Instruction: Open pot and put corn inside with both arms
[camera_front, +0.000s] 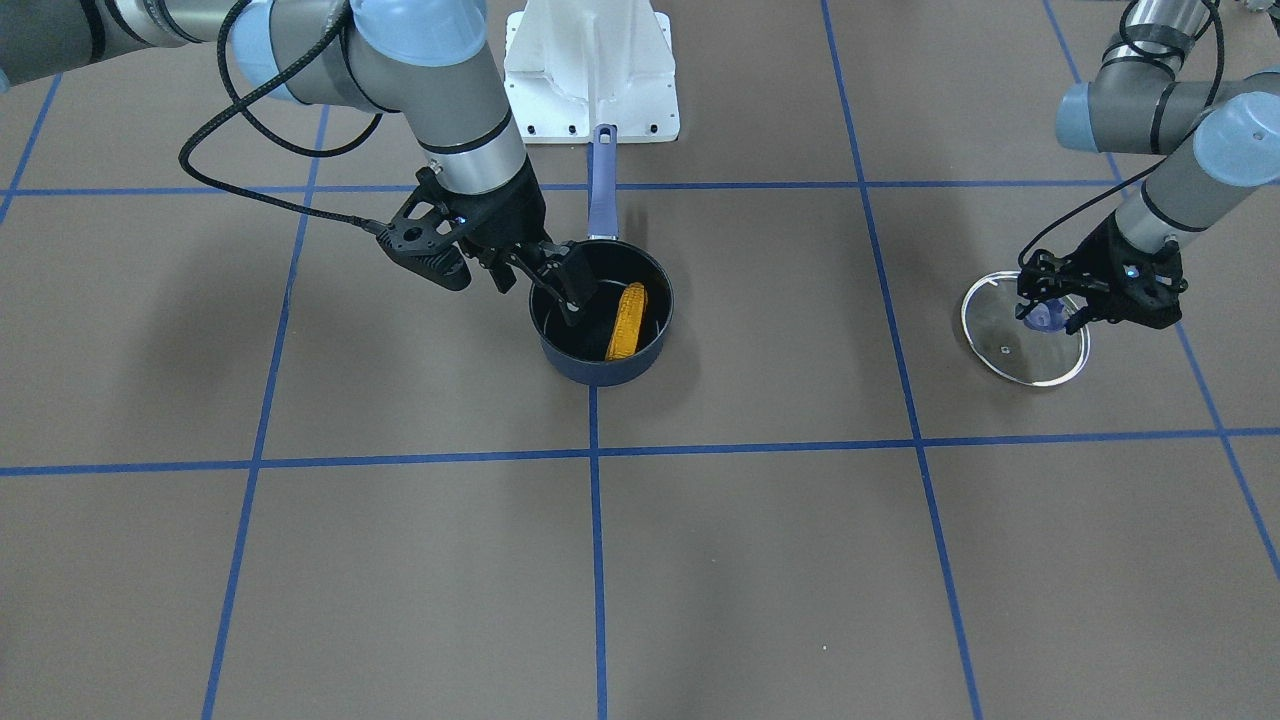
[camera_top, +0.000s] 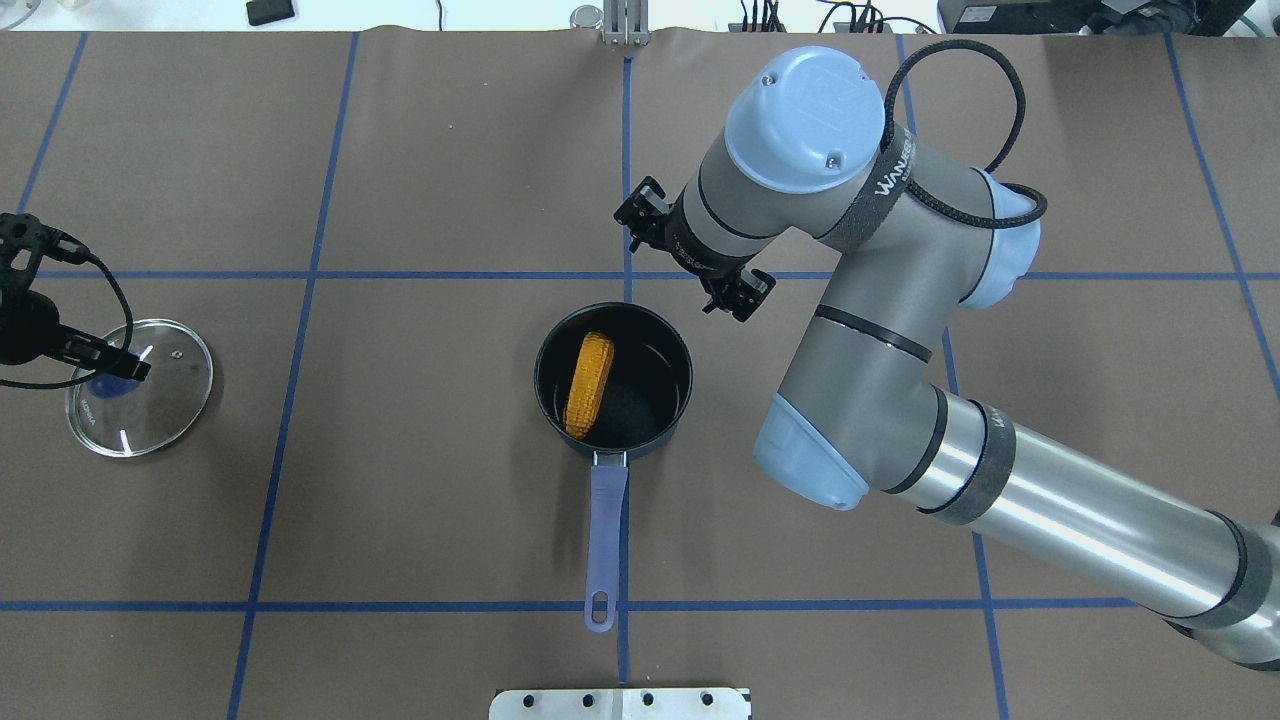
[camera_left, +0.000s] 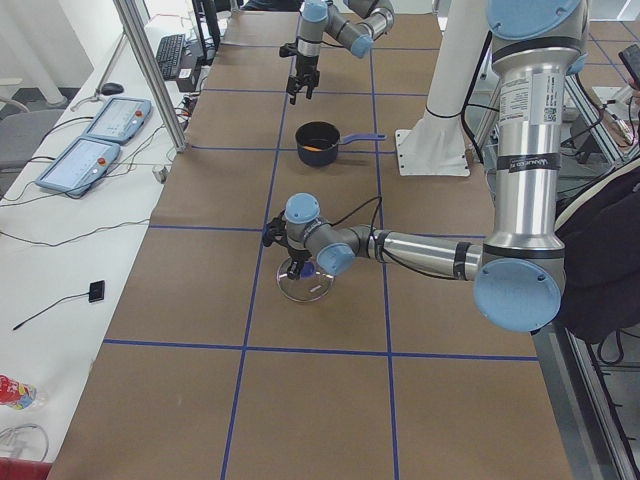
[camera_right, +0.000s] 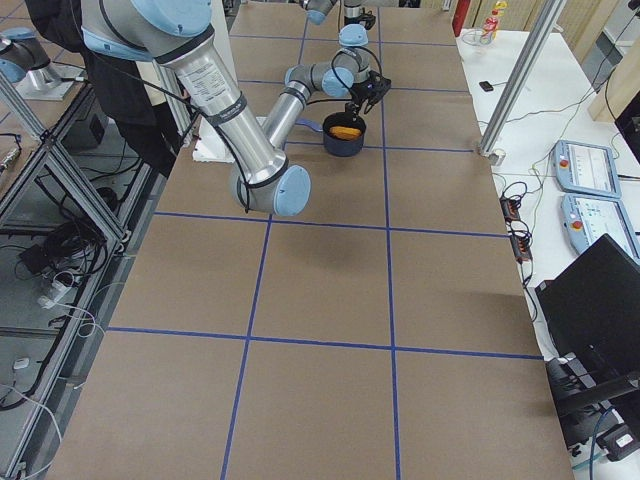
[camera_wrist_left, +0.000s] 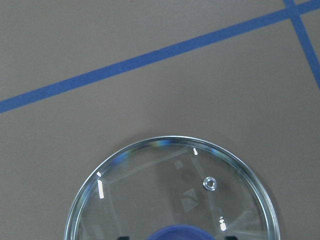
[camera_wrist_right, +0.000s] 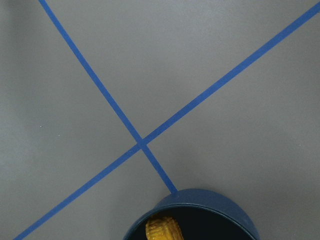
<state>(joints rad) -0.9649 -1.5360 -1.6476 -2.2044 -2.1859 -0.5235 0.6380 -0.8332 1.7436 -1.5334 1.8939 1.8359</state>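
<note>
The dark navy pot (camera_front: 600, 372) stands open at the table's middle, its lavender handle (camera_top: 607, 530) pointing toward the robot. The yellow corn (camera_front: 628, 320) lies inside it, leaning on the wall; it also shows in the overhead view (camera_top: 589, 385) and the right wrist view (camera_wrist_right: 162, 231). My right gripper (camera_front: 562, 285) is open and empty, just above the pot's rim on the far side from the handle. My left gripper (camera_front: 1050, 315) is opening around the purple knob of the glass lid (camera_front: 1030, 358), which lies on the table far to my left (camera_top: 160, 400).
The white robot base plate (camera_front: 590, 70) sits just behind the pot's handle. Blue tape lines grid the brown table mat. The right arm's elbow (camera_top: 860, 330) hangs over the table beside the pot.
</note>
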